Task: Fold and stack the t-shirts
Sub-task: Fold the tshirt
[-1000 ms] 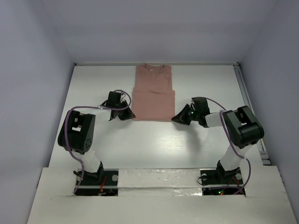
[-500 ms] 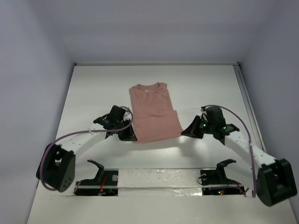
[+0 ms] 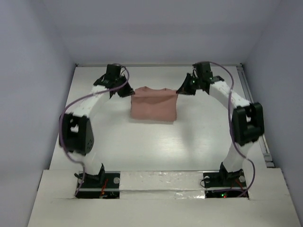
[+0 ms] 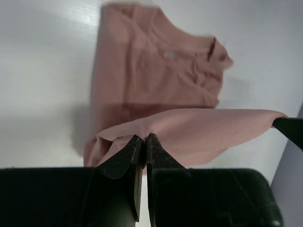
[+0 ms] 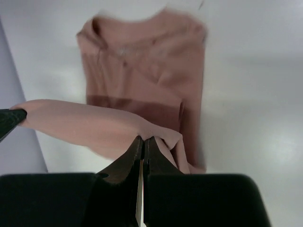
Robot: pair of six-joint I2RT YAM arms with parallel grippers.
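One salmon-pink t-shirt lies at the middle back of the white table, narrowed lengthwise, its near hem lifted and carried over toward the collar. My left gripper is shut on the hem's left corner; the left wrist view shows the cloth pinched between its fingers. My right gripper is shut on the hem's right corner, also seen in the right wrist view. The hem hangs stretched between both grippers above the shirt's collar end. The small print near the collar still shows.
The white table has a raised back edge just beyond the shirt and a rail along the right side. Grey walls close in left, right and behind. Both arms reach far forward.
Both grippers have carried the shirt's near hem from the table's near part up and back toward the collar. The shirt now shows as a shorter doubled shape.
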